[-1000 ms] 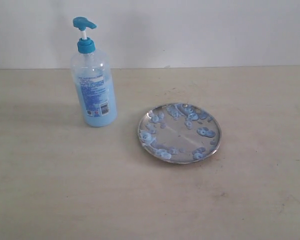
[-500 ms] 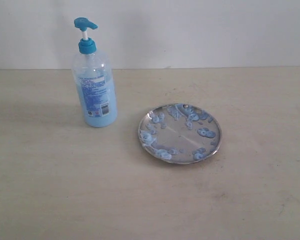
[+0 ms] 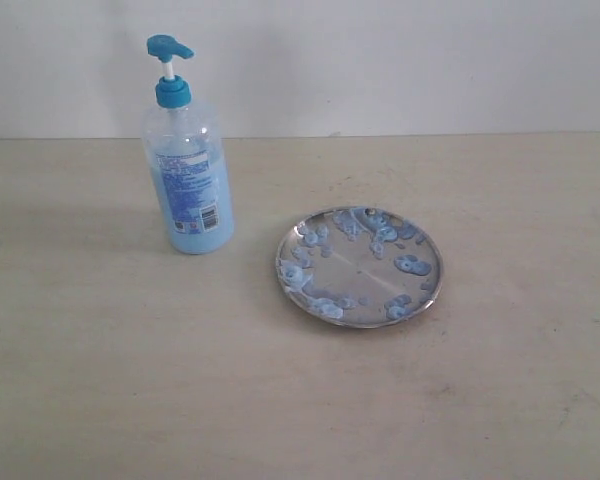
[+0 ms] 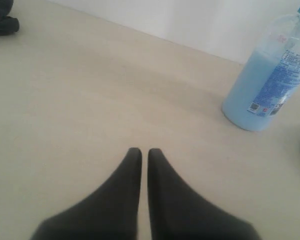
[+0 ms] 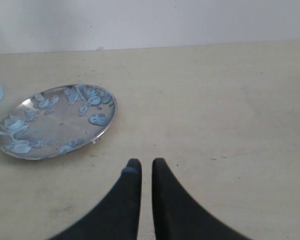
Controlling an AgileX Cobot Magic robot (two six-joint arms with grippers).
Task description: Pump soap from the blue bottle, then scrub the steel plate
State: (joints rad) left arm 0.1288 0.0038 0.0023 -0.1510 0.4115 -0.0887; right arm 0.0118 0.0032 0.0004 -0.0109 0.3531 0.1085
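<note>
Currently on the table:

1. Blue bottle. It stands upright with its long axis vertical and its base flat on the table, in front of the pale wall. The pump head is raised on its white stem, and its spout points sideways toward the plate's side. Soap fills roughly the lower two thirds. The label faces the exterior camera.

2. Steel plate. It lies flat, right of the bottle and a little nearer the exterior camera, close to it but not touching. Soap blobs are scattered over it, mostly around the rim, and a bare strip crosses the middle. Nothing lies between bottle and plate.

3. Left gripper. It is well above bare table, well apart from the bottle. Its fingers are drawn nearly together with only a narrow slit between them, and they hold nothing.

4. Right gripper. It is on the plate's far side from the bottle and does not touch the plate. Its fingers show the same narrow slit and are empty.

5. Dark object. It sits at the edge of the left wrist view, far from the bottle. Cannot tell what it is.
</note>
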